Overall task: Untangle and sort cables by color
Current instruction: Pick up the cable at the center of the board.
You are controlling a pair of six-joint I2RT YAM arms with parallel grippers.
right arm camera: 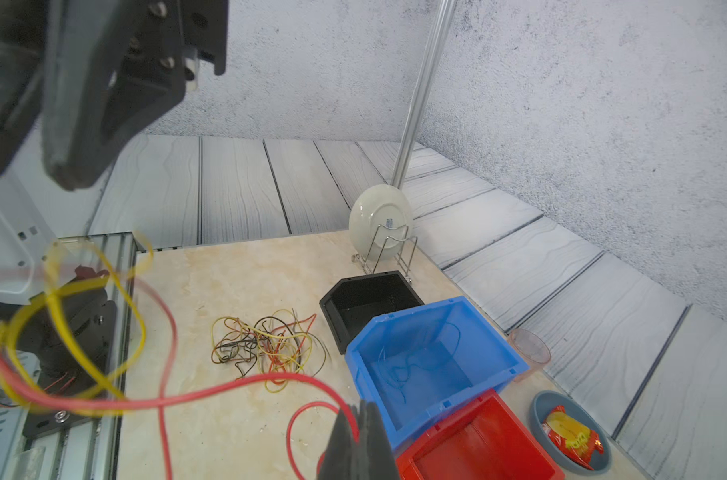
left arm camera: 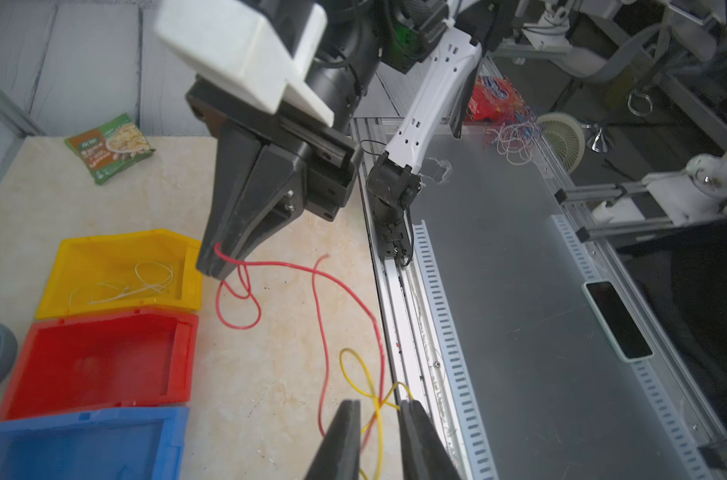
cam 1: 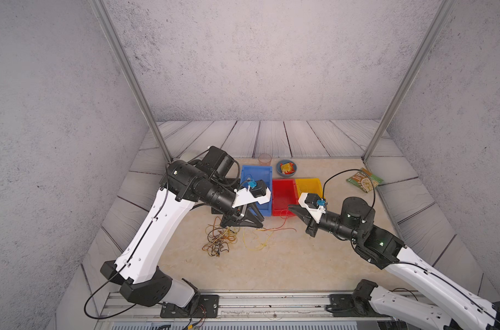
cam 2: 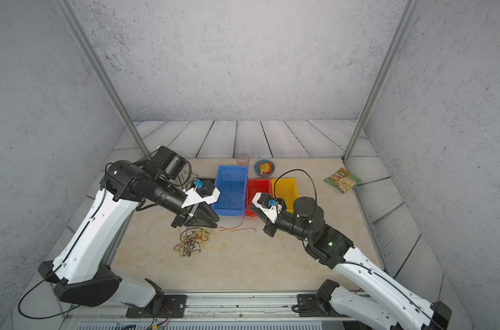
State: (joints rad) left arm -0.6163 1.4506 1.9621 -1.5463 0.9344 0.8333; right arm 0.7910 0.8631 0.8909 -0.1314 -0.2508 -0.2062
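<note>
Just beside the red bin, the right pincer points almost level from a bent, outstretched arm. Its black wedge-shaped fingers are pressed together on a thin red cable, which trails in slack loops over the marbled tabletop. Farther from the red bin, the left pincer slopes low, tapered tips apart, with a glossy yellow cable crossing the gap. Well apart from the bin, yellow, orange-brown and black strands lie knotted.
</note>
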